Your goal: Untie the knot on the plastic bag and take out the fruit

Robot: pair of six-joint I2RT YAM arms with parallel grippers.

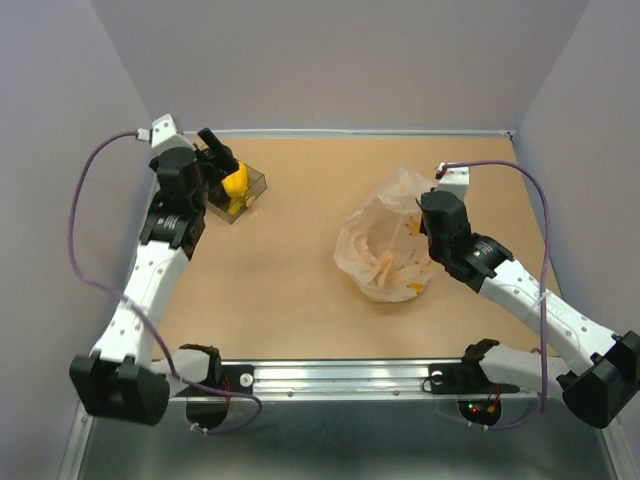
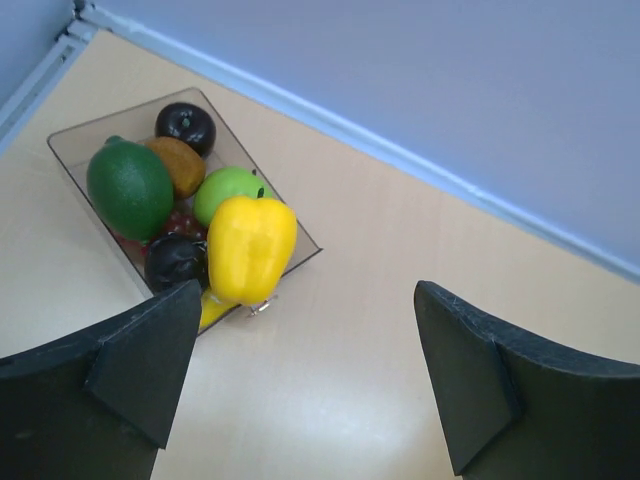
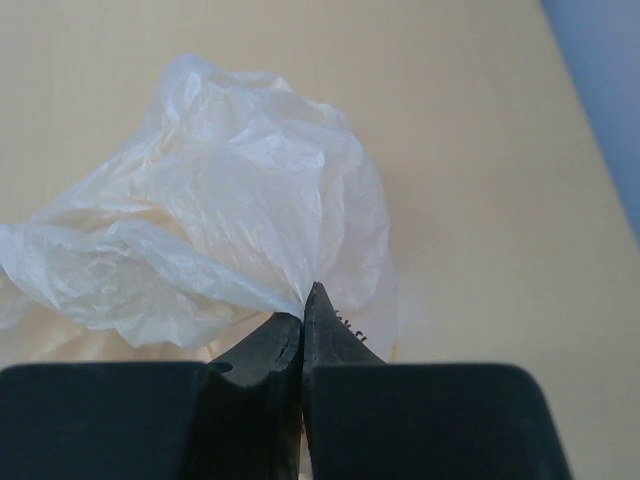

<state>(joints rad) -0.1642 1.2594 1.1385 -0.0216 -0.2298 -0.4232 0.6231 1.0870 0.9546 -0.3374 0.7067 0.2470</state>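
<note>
The plastic bag [image 1: 385, 245] lies crumpled on the table at centre right, cream-white with orange print; it also fills the right wrist view [image 3: 220, 220]. I see no knot and no fruit in it. My right gripper [image 3: 305, 310] is shut on a fold of the bag at its right edge [image 1: 430, 222]. The fruit sits in a clear tray [image 2: 70, 135] at the far left: a yellow pepper [image 2: 250, 245] on top, a dark green oval [image 2: 128, 188], a bright green round one [image 2: 230, 187] and an orange-brown one [image 2: 180, 162]. My left gripper [image 2: 305, 375] is open and empty beside the tray [image 1: 255, 180].
The tray also holds a black round piece [image 2: 186, 125], another dark piece [image 2: 175, 260] and red berry-like pieces [image 2: 180, 220]. The back wall runs just behind the tray. Bare tabletop [image 1: 290, 270] lies between the tray and the bag.
</note>
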